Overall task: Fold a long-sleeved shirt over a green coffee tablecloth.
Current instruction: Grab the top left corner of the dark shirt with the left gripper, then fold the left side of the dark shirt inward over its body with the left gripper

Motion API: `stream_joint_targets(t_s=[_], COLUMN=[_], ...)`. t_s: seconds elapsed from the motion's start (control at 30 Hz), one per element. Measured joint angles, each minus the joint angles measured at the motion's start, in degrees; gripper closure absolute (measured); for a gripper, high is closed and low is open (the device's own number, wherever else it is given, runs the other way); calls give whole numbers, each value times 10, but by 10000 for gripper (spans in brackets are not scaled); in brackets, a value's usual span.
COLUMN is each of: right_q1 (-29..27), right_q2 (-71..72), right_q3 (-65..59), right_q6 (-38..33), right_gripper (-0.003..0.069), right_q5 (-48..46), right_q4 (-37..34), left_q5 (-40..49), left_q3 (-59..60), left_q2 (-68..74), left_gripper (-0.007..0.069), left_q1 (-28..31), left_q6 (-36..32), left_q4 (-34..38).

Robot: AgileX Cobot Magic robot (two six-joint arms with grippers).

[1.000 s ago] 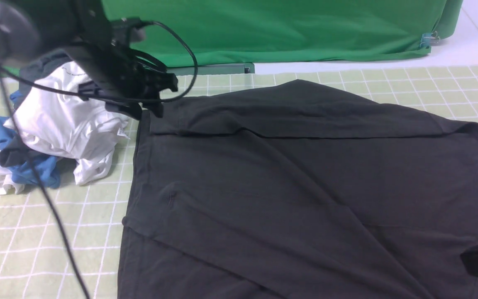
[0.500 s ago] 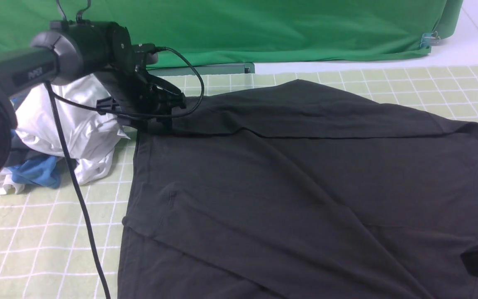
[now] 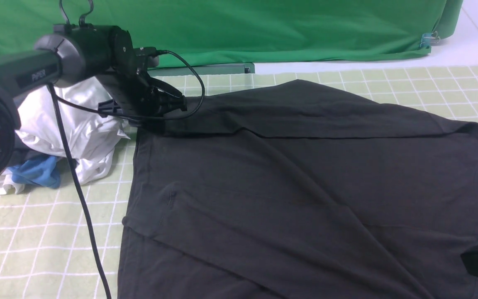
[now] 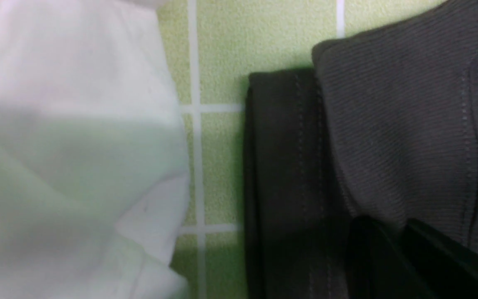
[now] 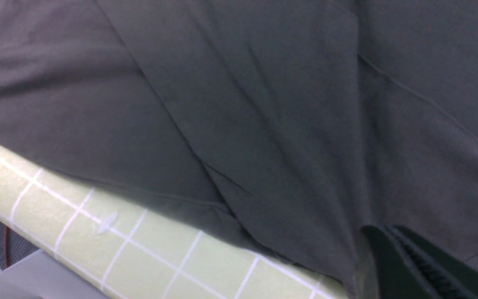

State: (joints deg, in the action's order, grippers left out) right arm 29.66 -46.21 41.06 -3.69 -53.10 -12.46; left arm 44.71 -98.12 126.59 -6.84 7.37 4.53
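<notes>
Long-sleeved shirt [image 3: 297, 178] lies spread on the green coffee tablecloth [image 3: 40, 232], one sleeve laid along its far edge. Your left gripper [image 4: 401, 232] looks clenched on that sleeve's ribbed cuff [image 4: 409, 124], beside the white garments [image 3: 73, 120]. Right gripper [image 5: 382, 232] is closed over the body; whether it pinches cloth, can't tell. Likely step: sleeve fold. Next, release the cuff where it lies.
</notes>
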Motion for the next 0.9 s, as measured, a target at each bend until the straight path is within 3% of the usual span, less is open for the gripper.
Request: stream_joint_targets(t_s=[0.37, 0.47, 0.63, 0.9], right_q1=[0, 0, 0, 0], right_q2=[0, -3, -29, -39], right_q3=[0, 0, 0, 0], right_q6=[11, 37, 132, 152], right_gripper=[651, 651, 651, 651], right_q5=[26, 56, 70, 76], right_q4=[9, 57, 202, 235], left_q5=[50, 85, 126, 127], left_q3=[-2, -3, 15, 148], left_q2=[-78, -103, -166, -281], left_gripper=[598, 598, 598, 598], left_q1=[-1, -1, -16, -53], left_q6=[-37, -50, -54, -32], left_q4=[22, 45, 56, 55])
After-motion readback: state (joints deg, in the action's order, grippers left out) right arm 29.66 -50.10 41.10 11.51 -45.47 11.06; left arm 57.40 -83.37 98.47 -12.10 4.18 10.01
